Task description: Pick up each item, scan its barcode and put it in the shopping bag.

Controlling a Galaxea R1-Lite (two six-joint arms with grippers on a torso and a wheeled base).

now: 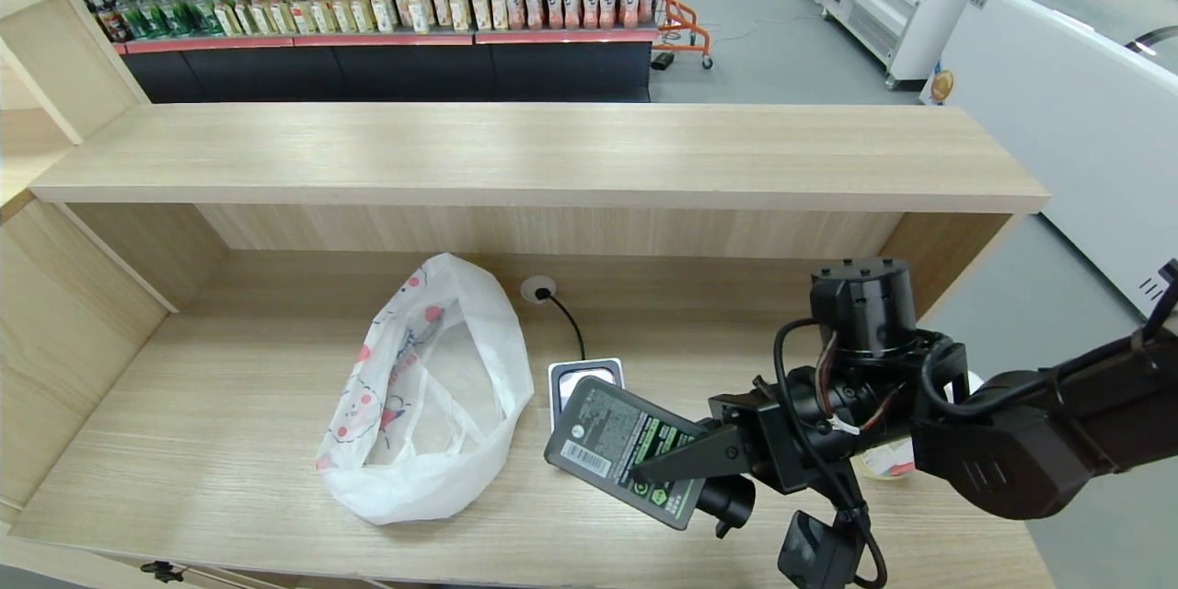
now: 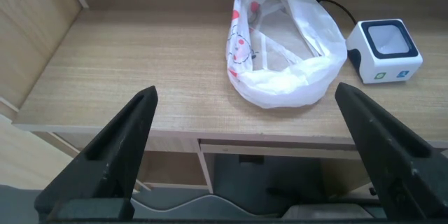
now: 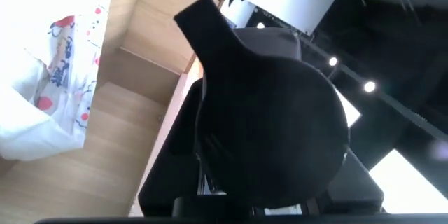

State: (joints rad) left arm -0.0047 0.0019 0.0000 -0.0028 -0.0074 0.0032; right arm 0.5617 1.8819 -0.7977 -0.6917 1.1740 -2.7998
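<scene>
My right gripper (image 1: 658, 469) is shut on a dark grey packet (image 1: 607, 428) with green print and a white barcode label facing up. It holds the packet tilted just above the small white scanner (image 1: 589, 373), hiding the scanner's front half. In the right wrist view the packet (image 3: 273, 112) is a dark mass under one finger (image 3: 210, 24). The white shopping bag (image 1: 428, 396) with red print lies open on the counter, left of the scanner. My left gripper (image 2: 246, 94) hangs open off the counter's front edge, facing the bag (image 2: 283, 42) and scanner (image 2: 385, 49).
A pale round item (image 1: 888, 460) sits on the counter, mostly hidden behind my right arm. The scanner's black cable (image 1: 566, 322) runs to a hole in the counter. A raised wooden ledge (image 1: 543, 156) overhangs the back. Bare counter (image 1: 212, 405) lies left of the bag.
</scene>
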